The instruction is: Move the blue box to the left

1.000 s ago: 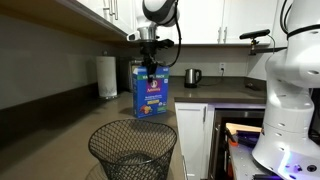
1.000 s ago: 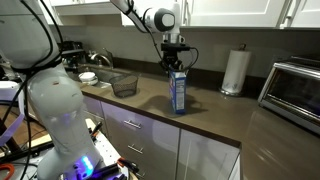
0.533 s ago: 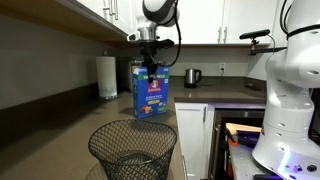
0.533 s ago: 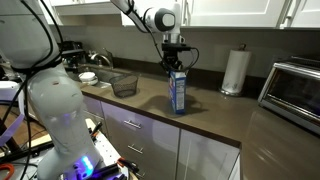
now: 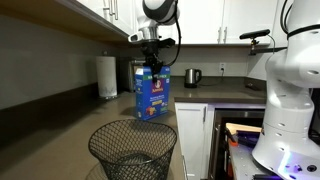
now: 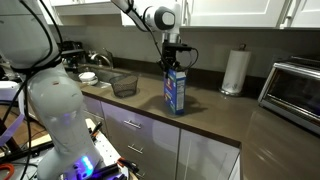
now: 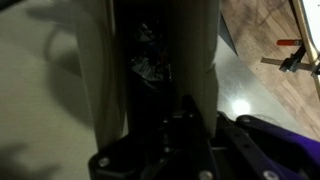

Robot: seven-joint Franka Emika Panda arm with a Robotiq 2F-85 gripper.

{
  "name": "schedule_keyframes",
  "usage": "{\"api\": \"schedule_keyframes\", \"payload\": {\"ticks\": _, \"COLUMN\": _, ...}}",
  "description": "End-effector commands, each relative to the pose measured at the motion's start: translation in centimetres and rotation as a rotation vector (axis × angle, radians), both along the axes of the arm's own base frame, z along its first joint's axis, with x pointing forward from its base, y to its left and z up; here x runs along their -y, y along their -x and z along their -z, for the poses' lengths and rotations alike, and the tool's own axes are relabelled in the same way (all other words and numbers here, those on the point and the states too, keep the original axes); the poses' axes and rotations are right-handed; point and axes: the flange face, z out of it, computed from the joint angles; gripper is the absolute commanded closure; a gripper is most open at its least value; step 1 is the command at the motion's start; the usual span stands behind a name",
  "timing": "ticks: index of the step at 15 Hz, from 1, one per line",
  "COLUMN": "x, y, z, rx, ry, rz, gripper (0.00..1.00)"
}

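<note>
The blue box [image 5: 152,100] stands upright on the dark countertop [image 6: 215,125]. It is tall and thin, with white lettering near the top and a yellow-orange picture low on its broad face. It shows in both exterior views [image 6: 175,92]. My gripper [image 5: 152,68] comes down from above and is shut on the box's top edge, as the exterior view from the side also shows [image 6: 172,64]. The wrist view is dark. It shows only the box's top [image 7: 150,60] between the fingers, with the counter and floor around it.
A black wire basket [image 5: 132,150] [image 6: 124,84] stands on the counter beside the box. A paper towel roll [image 6: 234,72] and a silver toaster oven [image 6: 295,88] stand on its other side. A kettle [image 5: 193,76] sits at the back.
The blue box has turned a little with the gripper on its top. More of its broad face now shows.
</note>
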Motion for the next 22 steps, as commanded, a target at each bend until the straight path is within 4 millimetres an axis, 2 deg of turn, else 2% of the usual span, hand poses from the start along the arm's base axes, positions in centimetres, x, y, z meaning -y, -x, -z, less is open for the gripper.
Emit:
{"api": "schedule_keyframes", "payload": {"ticks": 1, "x": 0.0, "y": 0.7, "z": -0.9, "rx": -0.034, "ry": -0.017, "rz": -0.102, "gripper": 0.95}}
{"api": "schedule_keyframes", "payload": {"ticks": 7, "x": -0.6, "y": 1.3, "z": -1.1, "rx": -0.028, "ry": -0.023, "rz": -0.216, "gripper": 0.96}}
{"api": "schedule_keyframes", "payload": {"ticks": 22, "x": -4.2, "y": 4.3, "z": -0.3, "rx": -0.044, "ry": -0.006, "rz": -0.402, "gripper": 0.95}}
